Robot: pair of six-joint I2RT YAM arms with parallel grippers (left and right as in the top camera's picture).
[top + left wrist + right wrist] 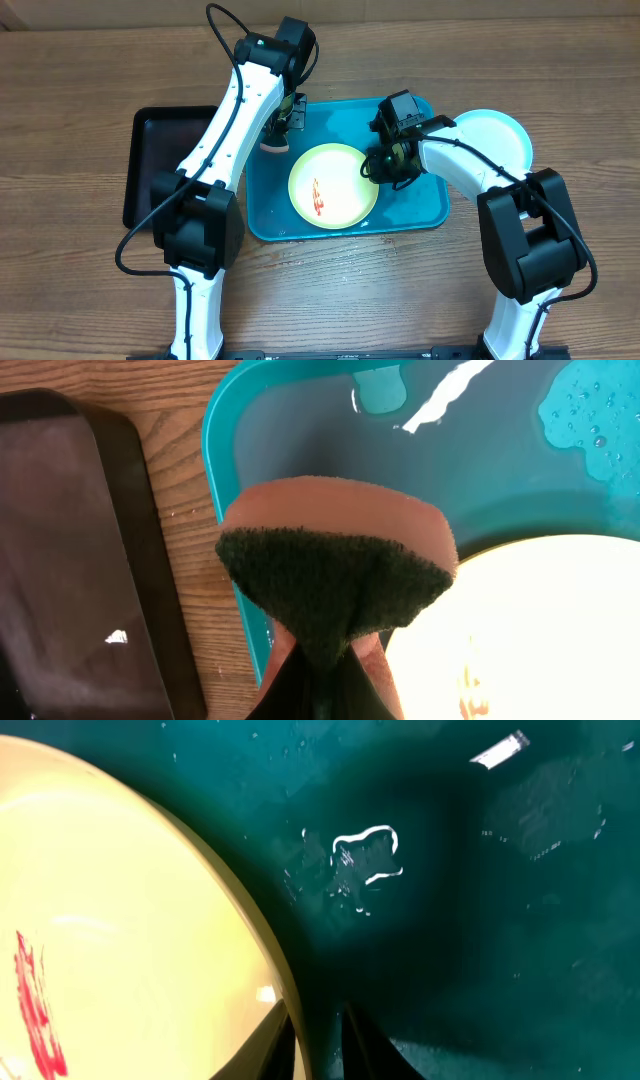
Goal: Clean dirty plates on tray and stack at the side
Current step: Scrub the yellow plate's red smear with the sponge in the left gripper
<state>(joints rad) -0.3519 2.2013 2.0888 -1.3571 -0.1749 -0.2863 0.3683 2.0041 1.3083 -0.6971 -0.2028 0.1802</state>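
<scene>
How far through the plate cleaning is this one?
Done: one pale teal plate lies on the table right of the turquoise tray, no smear visible. In hand: the left tool pinches a sponge above the tray; the right tool is at the rim of the yellow-green plate. Left: that plate's red smear, then stacking it.

You see the tray [420,205] in turquoise-blue, with wet patches that shine white. The yellow-green plate [345,175] is pale and carries a red sauce smear [318,197] in thin streaks. The other plate [500,135] is white with a light teal tint. The sponge [335,550] is orange-brown on one face and dark green on the other. The smaller tray [150,150] is black, and the table [80,80] is brown wood grain.
</scene>
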